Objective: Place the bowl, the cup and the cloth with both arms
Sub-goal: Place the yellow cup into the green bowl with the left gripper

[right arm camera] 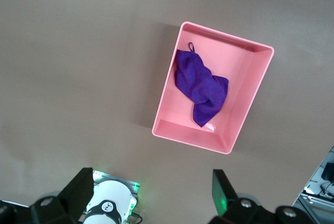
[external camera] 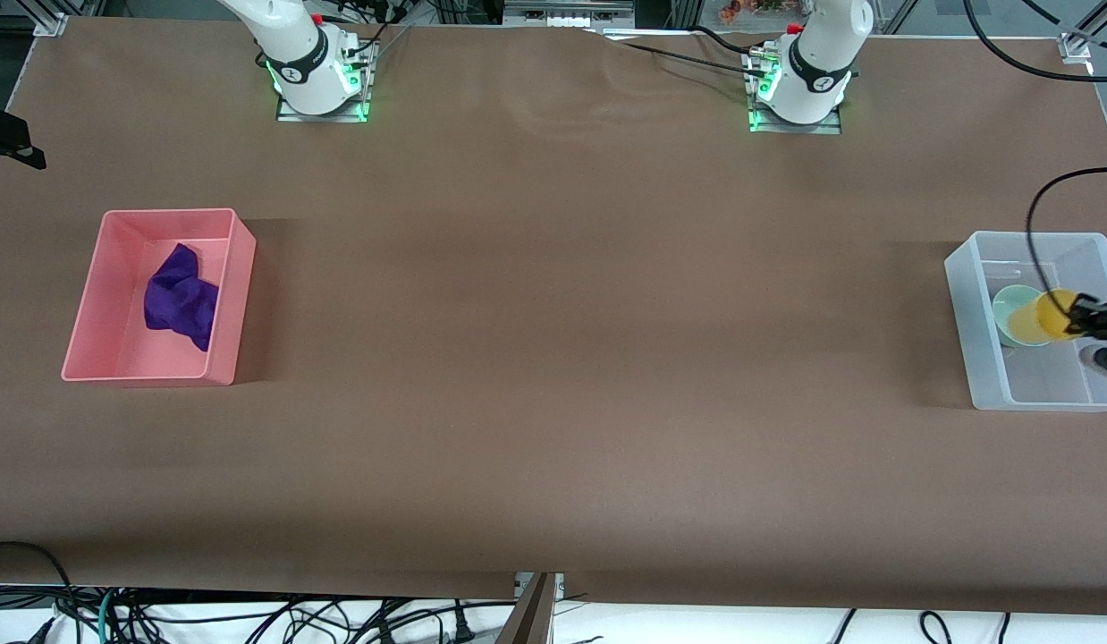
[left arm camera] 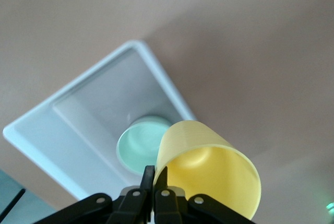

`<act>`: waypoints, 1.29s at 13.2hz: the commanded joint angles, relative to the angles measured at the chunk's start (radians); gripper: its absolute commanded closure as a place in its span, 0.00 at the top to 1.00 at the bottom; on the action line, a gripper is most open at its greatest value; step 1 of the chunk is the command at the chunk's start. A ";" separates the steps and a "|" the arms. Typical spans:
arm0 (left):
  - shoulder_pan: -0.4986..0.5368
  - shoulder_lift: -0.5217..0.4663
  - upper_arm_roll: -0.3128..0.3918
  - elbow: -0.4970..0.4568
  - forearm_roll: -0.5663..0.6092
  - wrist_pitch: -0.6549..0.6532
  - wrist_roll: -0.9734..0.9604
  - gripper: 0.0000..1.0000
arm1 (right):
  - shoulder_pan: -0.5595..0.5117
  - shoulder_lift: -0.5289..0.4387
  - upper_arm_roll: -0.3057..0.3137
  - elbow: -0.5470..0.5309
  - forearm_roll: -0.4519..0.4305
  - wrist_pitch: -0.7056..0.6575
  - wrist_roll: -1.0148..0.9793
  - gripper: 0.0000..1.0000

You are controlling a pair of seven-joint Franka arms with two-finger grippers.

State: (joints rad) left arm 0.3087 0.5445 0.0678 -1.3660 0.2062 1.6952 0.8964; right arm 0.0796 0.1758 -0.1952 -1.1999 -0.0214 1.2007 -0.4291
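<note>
The yellow cup (external camera: pixel 1045 317) hangs tilted on its side in my left gripper (external camera: pixel 1079 315), which is shut on its rim. It is over the clear bin (external camera: pixel 983 376) at the left arm's end of the table, just above the mint-green bowl (external camera: pixel 1009 309) that sits in the bin. The left wrist view shows the cup (left arm camera: pixel 209 172), the bowl (left arm camera: pixel 138 148) and my gripper (left arm camera: pixel 155 174) pinching the cup's wall. The purple cloth (external camera: pixel 182 300) lies in the pink bin (external camera: pixel 227 304). My right gripper (right arm camera: pixel 151 185) is open and empty, high over the table; its view shows the cloth (right arm camera: pixel 201 85).
The pink bin (right arm camera: pixel 245 104) stands at the right arm's end of the table. The two arm bases (external camera: pixel 316 76) (external camera: pixel 799 89) stand along the table's edge. A black cable (external camera: pixel 1041 233) loops over the clear bin. My black right gripper sticks in at the right arm's end.
</note>
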 commanded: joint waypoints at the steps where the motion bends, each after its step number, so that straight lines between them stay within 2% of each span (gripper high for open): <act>1: 0.082 0.040 -0.008 -0.085 0.028 0.125 0.105 0.00 | -0.018 -0.009 0.057 -0.017 -0.025 0.013 -0.008 1.00; 3: 0.130 0.073 -0.009 -0.131 0.022 0.231 0.142 0.00 | -0.018 -0.012 0.062 -0.017 -0.014 0.000 0.088 1.00; 6: 0.161 0.113 -0.014 -0.139 -0.017 0.245 0.154 0.00 | -0.018 -0.016 0.085 -0.017 -0.012 -0.004 0.122 1.00; 7: 0.167 0.118 -0.014 -0.139 -0.021 0.245 0.154 0.04 | -0.014 -0.013 0.086 -0.017 -0.015 -0.025 0.124 1.00; 8: 0.165 0.118 -0.014 -0.136 -0.022 0.247 0.153 0.64 | -0.009 -0.004 0.085 -0.010 -0.015 -0.044 0.128 1.00; 9: 0.162 0.114 -0.016 -0.127 -0.025 0.245 0.154 0.99 | -0.007 -0.002 0.085 -0.007 -0.015 -0.046 0.151 1.00; 12: 0.155 0.037 -0.052 -0.122 -0.025 0.219 0.159 1.00 | -0.011 -0.001 0.083 -0.007 -0.015 -0.038 0.161 1.00; 15: 0.152 -0.070 -0.155 -0.120 -0.027 0.134 0.112 1.00 | -0.011 -0.001 0.085 -0.007 -0.017 -0.027 0.162 1.00; 17: 0.150 -0.135 -0.233 -0.120 -0.027 0.075 0.000 1.00 | -0.011 -0.001 0.085 -0.007 -0.015 -0.027 0.161 1.00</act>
State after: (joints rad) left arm 0.4590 0.4832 -0.1100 -1.4628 0.1952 1.8201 0.9694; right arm 0.0768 0.1801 -0.1203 -1.2059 -0.0283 1.1713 -0.2779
